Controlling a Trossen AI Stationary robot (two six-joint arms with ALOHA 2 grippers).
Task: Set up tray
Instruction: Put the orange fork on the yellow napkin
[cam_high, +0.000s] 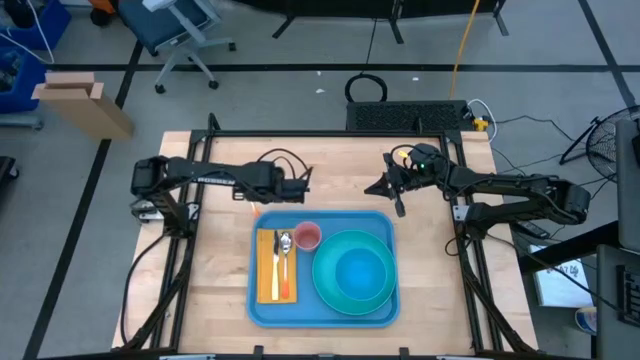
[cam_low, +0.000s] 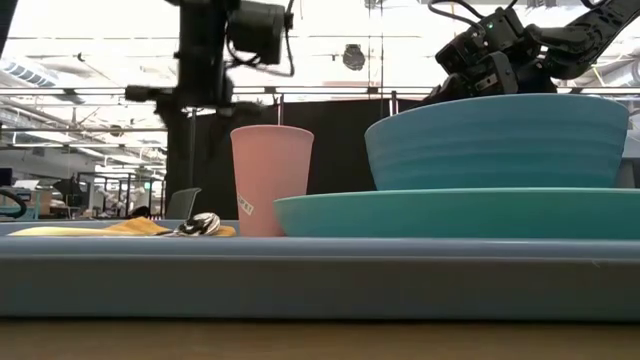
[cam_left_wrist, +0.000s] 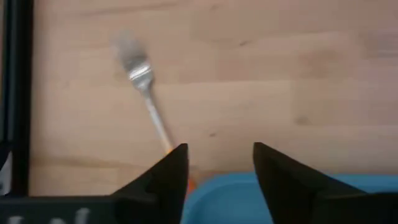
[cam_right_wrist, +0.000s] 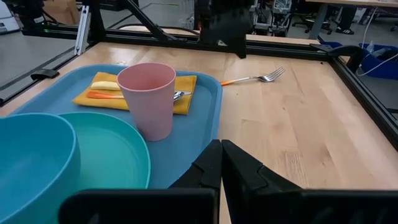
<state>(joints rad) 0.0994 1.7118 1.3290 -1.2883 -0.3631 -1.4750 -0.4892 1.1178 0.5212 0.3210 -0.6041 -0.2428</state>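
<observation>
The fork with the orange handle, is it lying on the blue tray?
No, the fork lies on the bare wooden table, just outside the tray rim.

My two arms are dark, near-black jointed links with thin black cables looping off them. My right arm (cam_high: 500, 190) carries a small green light near its wrist. My fingers (cam_left_wrist: 163, 180) are matte black wedges tapering to blunt tips.

The high view looks straight down on the whole surface (cam_high: 220, 290). The low view sits at its edge, very near the tray (cam_low: 320, 275). Each wrist view looks closely past its own jaws. All four views share the tray.
</observation>
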